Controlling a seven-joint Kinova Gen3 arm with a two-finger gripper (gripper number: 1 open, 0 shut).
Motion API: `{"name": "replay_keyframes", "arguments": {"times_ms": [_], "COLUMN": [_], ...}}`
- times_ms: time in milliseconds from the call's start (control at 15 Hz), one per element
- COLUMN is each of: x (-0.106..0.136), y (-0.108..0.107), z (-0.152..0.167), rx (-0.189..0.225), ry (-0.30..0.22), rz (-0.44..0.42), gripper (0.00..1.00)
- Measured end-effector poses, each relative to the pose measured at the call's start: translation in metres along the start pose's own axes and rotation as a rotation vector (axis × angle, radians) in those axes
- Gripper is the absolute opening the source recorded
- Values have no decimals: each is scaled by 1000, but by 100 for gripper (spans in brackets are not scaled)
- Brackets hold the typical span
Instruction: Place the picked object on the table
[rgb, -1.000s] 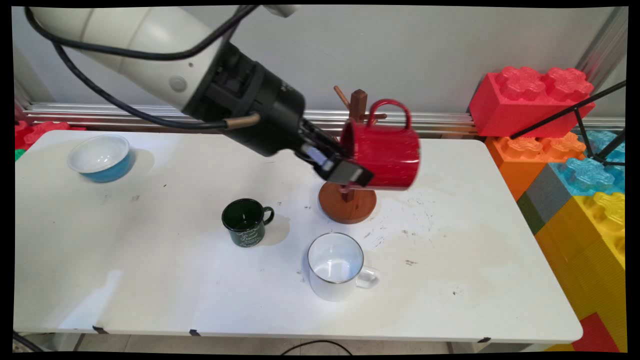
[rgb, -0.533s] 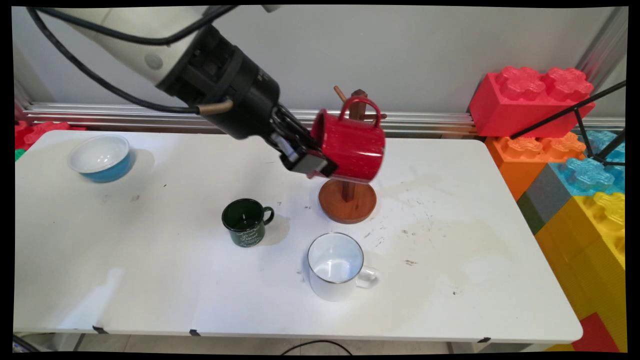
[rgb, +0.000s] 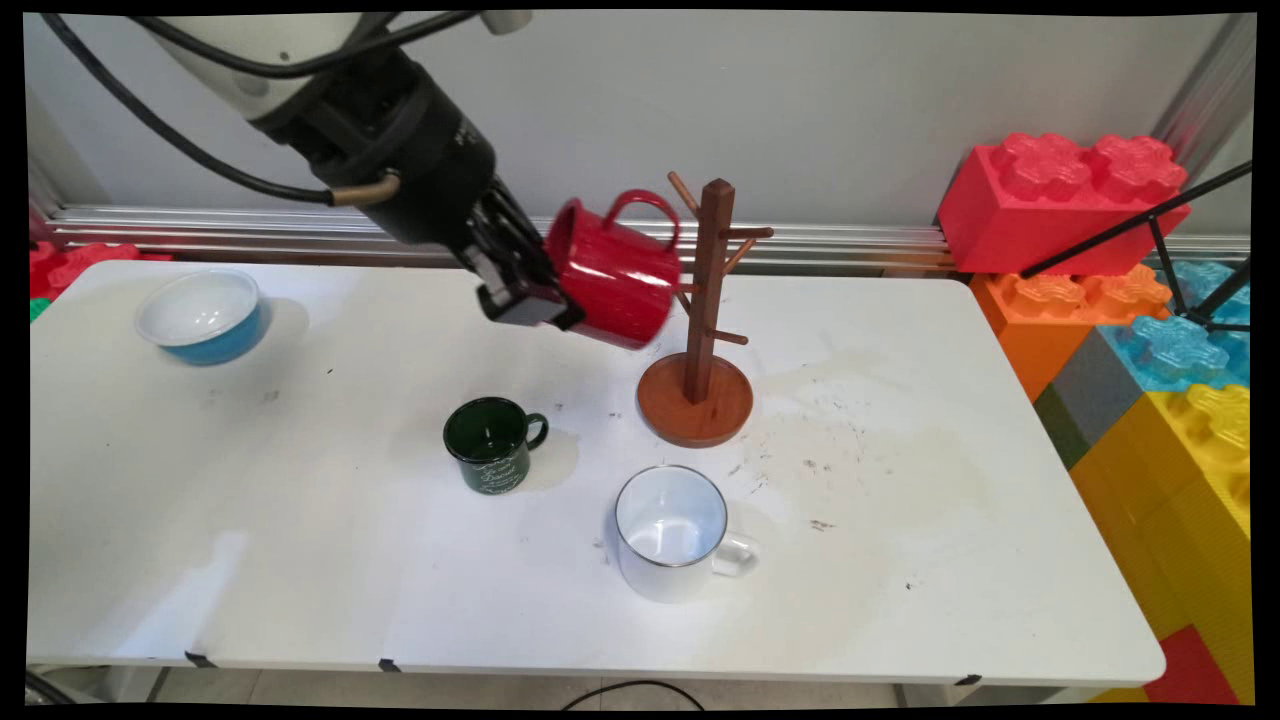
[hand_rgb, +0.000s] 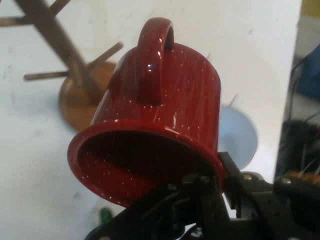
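My gripper (rgb: 535, 300) is shut on the rim of a red mug (rgb: 612, 275), which it holds in the air, tipped on its side with the handle upward. In the hand view the red mug (hand_rgb: 160, 125) fills the middle, and my gripper (hand_rgb: 212, 192) pinches its rim at the lower right. The mug hangs just left of a wooden mug tree (rgb: 705, 320), apart from its pegs. The mug tree (hand_rgb: 75, 85) shows behind the mug at the upper left of the hand view.
A dark green mug (rgb: 490, 445) stands on the white table (rgb: 300, 560) below the gripper. A white mug (rgb: 672, 535) sits nearer the front edge. A blue bowl (rgb: 203, 315) rests at the far left. Large toy bricks (rgb: 1120, 290) are stacked beyond the table's right end.
The gripper has carried the red mug leftward and slightly up, from in front of the mug tree to its left side. The tree's post and base now show in full.
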Motion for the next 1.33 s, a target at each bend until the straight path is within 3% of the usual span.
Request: {"name": "replay_keyframes", "arguments": {"times_ms": [267,667,1333], "x": [-5,-13,-21], "y": [-14,-52,-103], "z": [-6,-5,28], "rx": [74,217,305], "ry": [-88,-228,-425], "rz": [59,140,270], "gripper": [0,0,0]}}
